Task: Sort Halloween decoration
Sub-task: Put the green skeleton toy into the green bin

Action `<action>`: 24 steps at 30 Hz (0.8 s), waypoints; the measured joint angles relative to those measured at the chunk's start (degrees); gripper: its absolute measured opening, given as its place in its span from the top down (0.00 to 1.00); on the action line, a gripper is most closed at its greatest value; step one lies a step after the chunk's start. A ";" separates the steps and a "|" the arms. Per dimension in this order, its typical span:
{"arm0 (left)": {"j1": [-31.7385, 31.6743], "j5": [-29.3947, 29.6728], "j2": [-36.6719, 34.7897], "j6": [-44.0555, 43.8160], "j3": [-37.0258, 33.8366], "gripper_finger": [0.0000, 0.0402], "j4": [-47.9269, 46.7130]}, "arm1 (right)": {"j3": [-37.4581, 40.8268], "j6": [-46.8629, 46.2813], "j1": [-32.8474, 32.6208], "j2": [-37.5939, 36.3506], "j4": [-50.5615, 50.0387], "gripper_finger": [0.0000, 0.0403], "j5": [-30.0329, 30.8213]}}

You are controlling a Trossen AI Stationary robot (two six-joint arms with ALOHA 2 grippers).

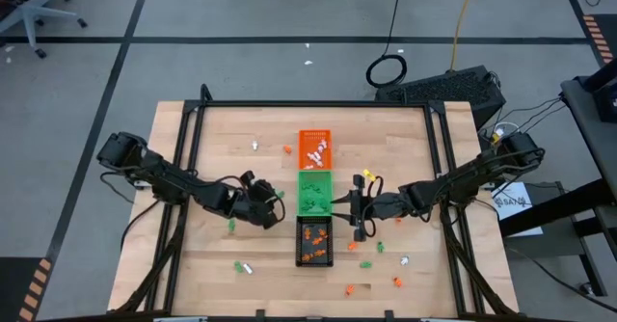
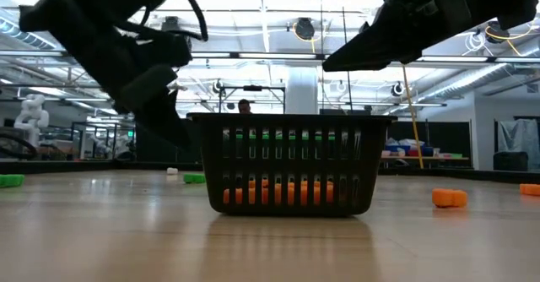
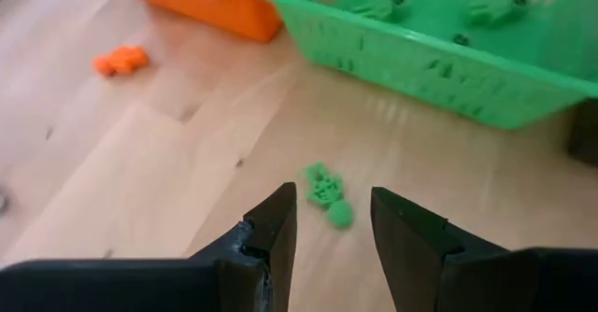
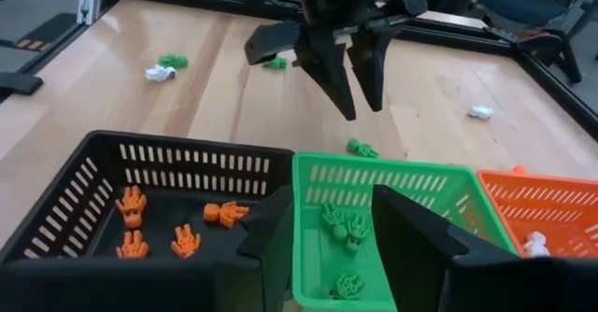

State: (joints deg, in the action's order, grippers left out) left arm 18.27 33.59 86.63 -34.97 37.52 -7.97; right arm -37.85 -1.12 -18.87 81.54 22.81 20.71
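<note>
Pale wooden planks make the table [image 1: 222, 139], which stands on a grey floor marked with dark tape lines. We see three small slotted plastic trays in a row at its middle: orange tray [image 1: 314, 148], green tray [image 1: 313, 191] and black tray [image 1: 314, 240].

From the left side, the left arm reaches in low and bent, and the left gripper [image 1: 273, 204] hangs just beside the green tray. Its fingers [image 3: 271, 228] stand apart, released, with nothing between them. Directly under it a green trinket [image 3: 326, 193] lies on the wood, close to the green tray's wall.

On the other side, the right gripper [image 1: 353, 216] hovers at the edge of the green and black trays, also released and holding nothing.

The right wrist view shows the tray contents clearly: orange hand-shaped trinkets [image 4: 177, 235] in the black tray and green trinkets [image 4: 345, 228] in the green one. White trinkets [image 1: 318, 152] lie in the orange tray, as the high view shows. That view also shows the loose trinkets [image 1: 386, 264] scattered on the table near the trays. Through the black tray's slots, the low view shows orange pieces.
</note>
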 joint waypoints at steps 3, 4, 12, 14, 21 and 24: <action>0.03 -0.05 0.62 -0.59 -1.94 0.66 3.93 | 0.00 0.49 0.00 0.00 0.00 0.68 -0.02; 0.24 -0.05 0.81 -0.50 -2.42 0.66 4.25 | 0.00 0.61 0.00 0.00 0.02 0.68 -0.02; 0.71 2.18 4.96 -0.28 -2.50 0.59 8.81 | 0.00 2.33 0.00 0.00 -0.50 0.68 -0.03; 0.71 2.56 6.72 -0.28 -2.48 0.54 12.28 | 0.00 2.46 0.00 0.00 -0.54 0.68 -0.04; 0.71 5.24 10.80 -3.98 -2.50 0.46 13.71 | 0.00 2.46 -0.02 0.00 -0.96 0.68 -0.04; 0.62 5.52 11.26 -5.24 -2.47 0.46 13.66 | 0.00 2.47 -0.02 0.00 -0.96 0.68 -0.04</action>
State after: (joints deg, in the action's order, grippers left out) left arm 18.89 39.11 97.89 -40.21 35.05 5.69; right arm -37.85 1.36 -18.90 81.54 21.85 20.67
